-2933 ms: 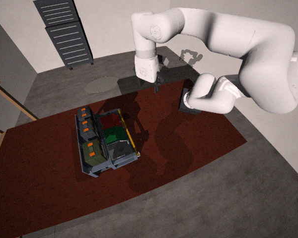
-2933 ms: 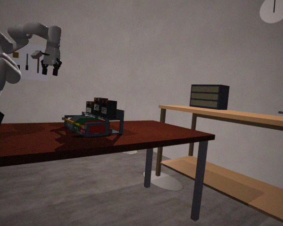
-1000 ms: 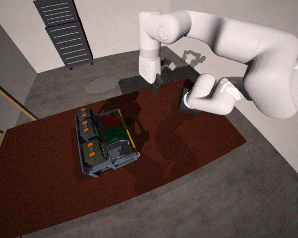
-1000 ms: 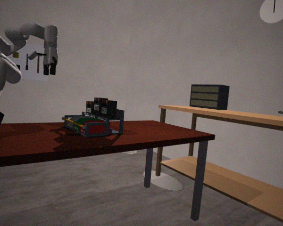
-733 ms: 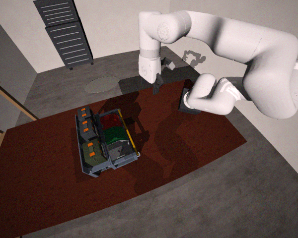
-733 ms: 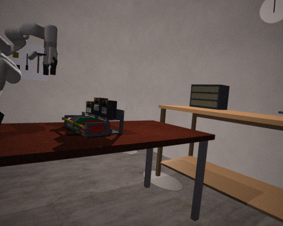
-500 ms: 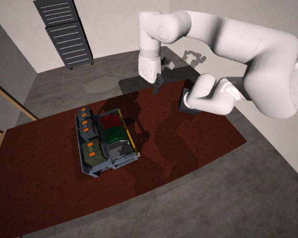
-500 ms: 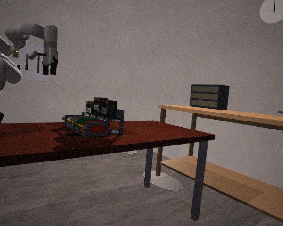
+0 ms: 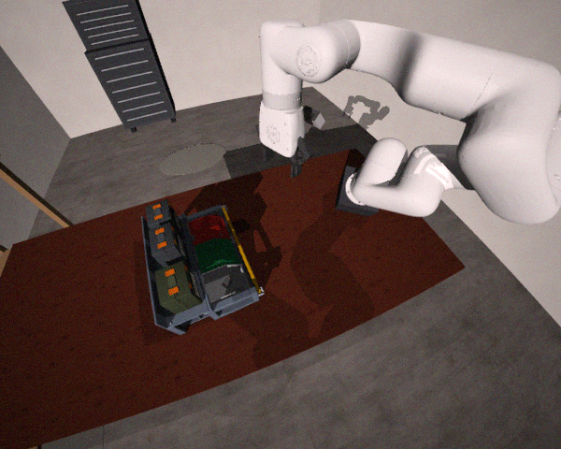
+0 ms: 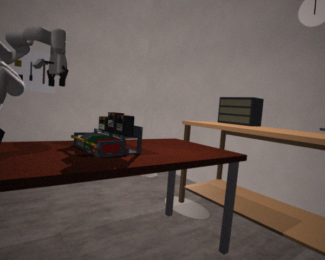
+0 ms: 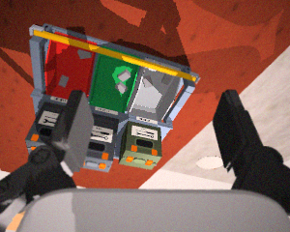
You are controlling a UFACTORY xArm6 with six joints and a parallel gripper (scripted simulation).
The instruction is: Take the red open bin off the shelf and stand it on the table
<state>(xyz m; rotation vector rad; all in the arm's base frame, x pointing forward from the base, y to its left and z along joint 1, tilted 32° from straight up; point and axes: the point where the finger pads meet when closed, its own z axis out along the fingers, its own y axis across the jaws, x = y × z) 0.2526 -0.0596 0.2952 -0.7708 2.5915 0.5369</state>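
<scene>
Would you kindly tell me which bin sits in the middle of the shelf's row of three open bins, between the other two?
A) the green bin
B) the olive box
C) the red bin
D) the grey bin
A: in the wrist view the green bin lies between the red bin and the grey bin, behind the shelf's yellow bar.

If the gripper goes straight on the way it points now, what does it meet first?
Probably the table near its edge. The open gripper points about straight down, high up and off to the side of the shelf; the exact spot is unclear.
</scene>
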